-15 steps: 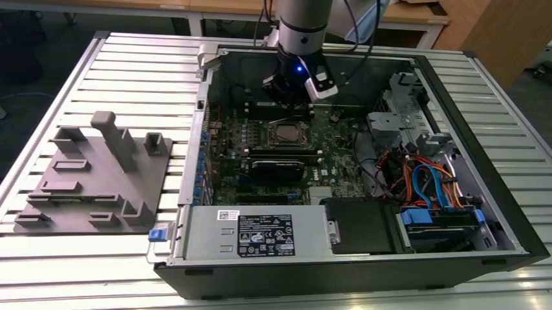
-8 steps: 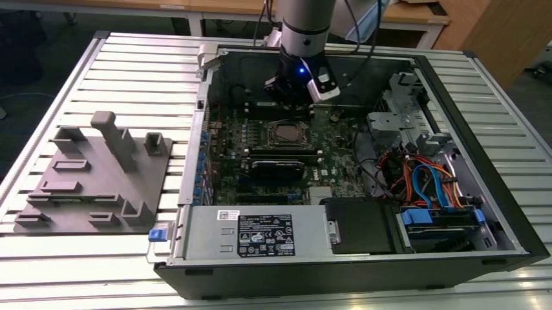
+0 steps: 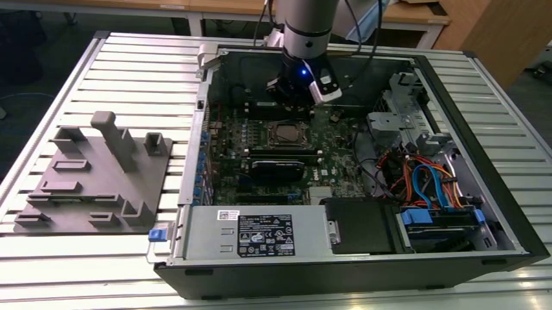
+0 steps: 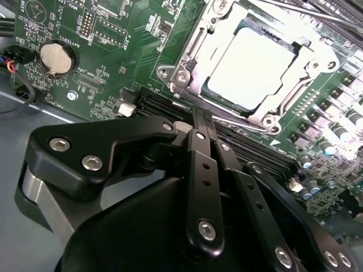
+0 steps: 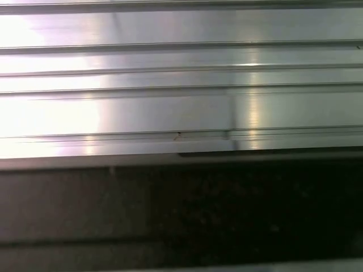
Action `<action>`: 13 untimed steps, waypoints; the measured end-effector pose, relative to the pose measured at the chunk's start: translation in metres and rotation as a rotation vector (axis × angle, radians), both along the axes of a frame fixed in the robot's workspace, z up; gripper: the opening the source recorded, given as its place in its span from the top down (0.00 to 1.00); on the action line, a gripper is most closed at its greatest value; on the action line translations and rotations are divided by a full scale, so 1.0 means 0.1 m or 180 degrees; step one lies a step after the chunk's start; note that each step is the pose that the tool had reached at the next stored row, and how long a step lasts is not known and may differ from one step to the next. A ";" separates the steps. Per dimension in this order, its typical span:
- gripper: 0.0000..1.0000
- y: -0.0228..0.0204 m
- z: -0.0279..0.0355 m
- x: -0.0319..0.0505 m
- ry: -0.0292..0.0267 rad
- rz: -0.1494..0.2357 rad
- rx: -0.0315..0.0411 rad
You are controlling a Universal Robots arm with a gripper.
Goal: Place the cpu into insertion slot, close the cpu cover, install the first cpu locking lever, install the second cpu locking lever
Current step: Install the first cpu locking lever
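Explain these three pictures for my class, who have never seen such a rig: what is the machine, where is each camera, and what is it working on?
A robot arm reaches into an open computer case on a slatted metal table. The exterior view looks down on everything. The second wrist view rides on the arm: the black end effector, fingers shut and holding nothing, points at the green board. There the cpu lies in its slot, the cover closed around it. The first wrist view shows the table slats. A grey fixture sits beside the case.

Open PC case lying on slatted aluminium table. Green motherboard w/ coin-cell battery sitting inside. Grey power supply occupying near edge; blue and orange cables bunching at exterior view's right. Grey fixture plate resting beside case, exterior view's left.
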State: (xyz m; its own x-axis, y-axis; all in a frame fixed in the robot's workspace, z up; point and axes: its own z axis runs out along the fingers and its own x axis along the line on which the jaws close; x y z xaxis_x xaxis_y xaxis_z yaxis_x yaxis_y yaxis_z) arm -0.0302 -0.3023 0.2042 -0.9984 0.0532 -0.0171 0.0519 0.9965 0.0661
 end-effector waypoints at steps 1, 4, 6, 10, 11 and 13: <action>0.90 0.000 -0.005 0.004 0.0000 0.0000 0.0000; 0.90 0.000 -0.018 0.016 0.0000 0.0000 0.0000; 0.90 0.000 -0.028 0.025 0.0000 0.0000 0.0000; 0.90 0.001 -0.048 0.035 0.0000 0.0000 0.0000; 0.90 0.000 -0.049 0.035 0.0000 -0.0001 0.0000; 0.90 0.000 -0.049 0.035 0.0000 0.0000 -0.0001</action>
State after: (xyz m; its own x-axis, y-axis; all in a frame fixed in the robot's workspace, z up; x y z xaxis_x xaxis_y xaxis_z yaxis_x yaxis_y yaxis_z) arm -0.0267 -0.3024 0.1993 -0.9984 0.0532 -0.0170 0.0520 0.9965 0.0659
